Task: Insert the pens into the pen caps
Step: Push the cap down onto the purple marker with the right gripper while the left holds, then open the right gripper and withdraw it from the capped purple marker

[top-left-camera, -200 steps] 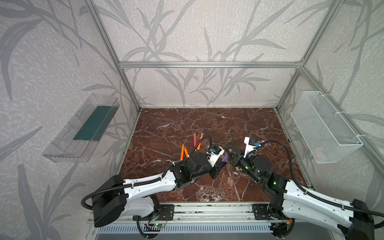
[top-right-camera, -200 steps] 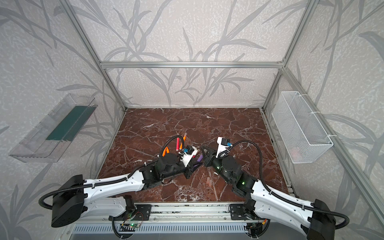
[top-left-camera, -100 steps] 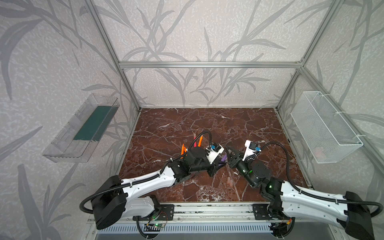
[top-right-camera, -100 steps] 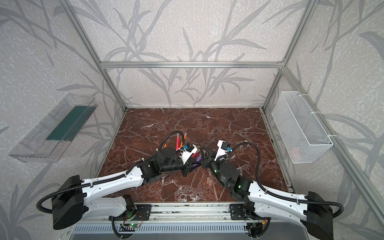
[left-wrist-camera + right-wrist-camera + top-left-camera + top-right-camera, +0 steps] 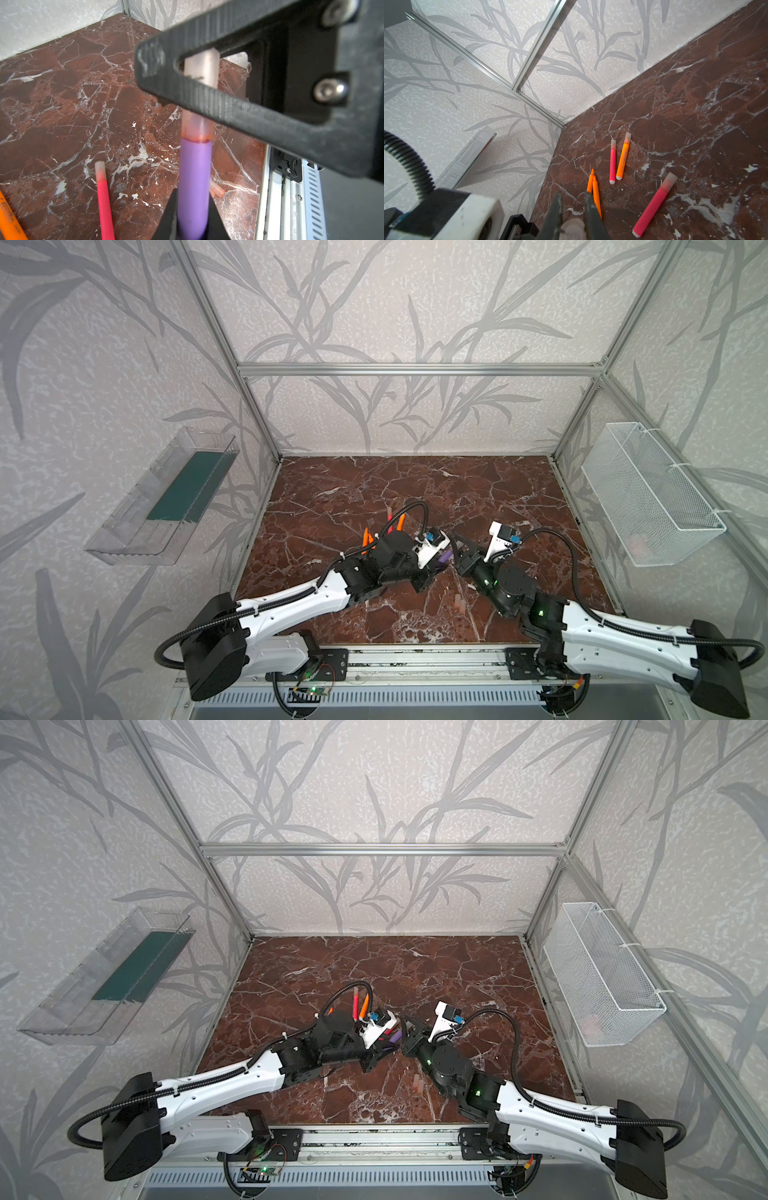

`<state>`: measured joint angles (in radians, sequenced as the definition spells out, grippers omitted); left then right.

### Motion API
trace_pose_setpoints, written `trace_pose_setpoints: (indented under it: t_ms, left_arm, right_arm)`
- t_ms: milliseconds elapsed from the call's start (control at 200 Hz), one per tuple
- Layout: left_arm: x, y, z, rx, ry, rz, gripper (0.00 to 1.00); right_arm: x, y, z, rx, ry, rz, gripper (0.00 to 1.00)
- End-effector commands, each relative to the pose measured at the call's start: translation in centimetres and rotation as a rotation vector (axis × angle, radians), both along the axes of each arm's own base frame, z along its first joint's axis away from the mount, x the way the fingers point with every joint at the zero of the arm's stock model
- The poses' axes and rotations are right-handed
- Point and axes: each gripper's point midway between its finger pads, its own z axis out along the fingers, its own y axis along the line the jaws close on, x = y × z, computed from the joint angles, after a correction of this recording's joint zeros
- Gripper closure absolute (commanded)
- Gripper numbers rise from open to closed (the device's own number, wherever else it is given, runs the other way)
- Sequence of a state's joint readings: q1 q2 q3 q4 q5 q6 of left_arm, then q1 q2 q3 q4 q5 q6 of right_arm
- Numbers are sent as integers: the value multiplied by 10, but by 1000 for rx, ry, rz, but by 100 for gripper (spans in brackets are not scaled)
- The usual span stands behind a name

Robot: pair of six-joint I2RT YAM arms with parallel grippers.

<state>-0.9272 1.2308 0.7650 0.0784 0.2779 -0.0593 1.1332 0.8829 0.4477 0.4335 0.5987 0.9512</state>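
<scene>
Purple pen (image 5: pixel 194 176) is clamped in the left gripper (image 5: pixel 193 214) above the marble floor (image 5: pixel 62 93); the right gripper (image 5: pixel 572 199) pinches the pen cap (image 5: pixel 198 124), apparently seated on its tip. Recommend 1 straight axial push, both grips firm.

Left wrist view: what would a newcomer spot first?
A purple pen fills the centre, held by the left gripper, its tip inside a pale cap. The right gripper clamps that cap, looming black and close to the camera. A capped pink pen lies on the marble table.
</scene>
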Motion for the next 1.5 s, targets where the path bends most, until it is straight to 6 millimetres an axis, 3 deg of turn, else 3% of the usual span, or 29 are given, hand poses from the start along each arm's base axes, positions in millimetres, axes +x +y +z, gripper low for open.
trace_pose_setpoints:
  t_ms: [0, 180, 315, 480, 685, 785, 815, 900, 965, 1130, 1240, 1360, 1494]
  left_arm:
    - [102, 57, 133, -342, -302, 555, 100]
    - [102, 59, 133, -362, -277, 562, 100]
    - [95, 53, 140, -406, -209, 466, 100]
    - [89, 63, 154, -444, -174, 415, 100]
    - [83, 61, 153, -432, -171, 375, 100]
    - [87, 62, 148, -421, -175, 394, 100]
    - [89, 63, 146, -417, -179, 404, 100]
    - [94, 65, 137, -389, -184, 435, 100]
    - [98, 67, 123, -346, -176, 455, 100]
    - [108, 66, 61, -236, -114, 495, 100]
    - [113, 66, 18, -151, -43, 520, 100]
    - [119, 64, -15, -88, 17, 543, 100]
    - [128, 59, -43, -9, 87, 573, 100]
  right_arm:
    - [-63, 45, -68, -187, 161, 346, 100]
    - [-66, 58, -62, -184, 85, 394, 100]
    - [-76, 68, -53, -167, -25, 451, 100]
    - [-82, 65, -51, -151, -104, 484, 100]
    - [-94, 67, -36, -100, -203, 543, 100]
    - [-87, 64, -43, -107, -153, 498, 100]
    - [-84, 63, -53, -146, -107, 481, 100]
    - [-77, 60, -54, -194, -61, 437, 100]
    - [-71, 49, -51, -218, -40, 383, 97]
    - [-51, 2, -39, -266, -44, 184, 48]
    - [-44, -37, -27, -329, -41, 68, 27]
    - [-39, -83, -23, -395, -38, -57, 17]
    - [-36, -125, -26, -424, -18, -165, 15]
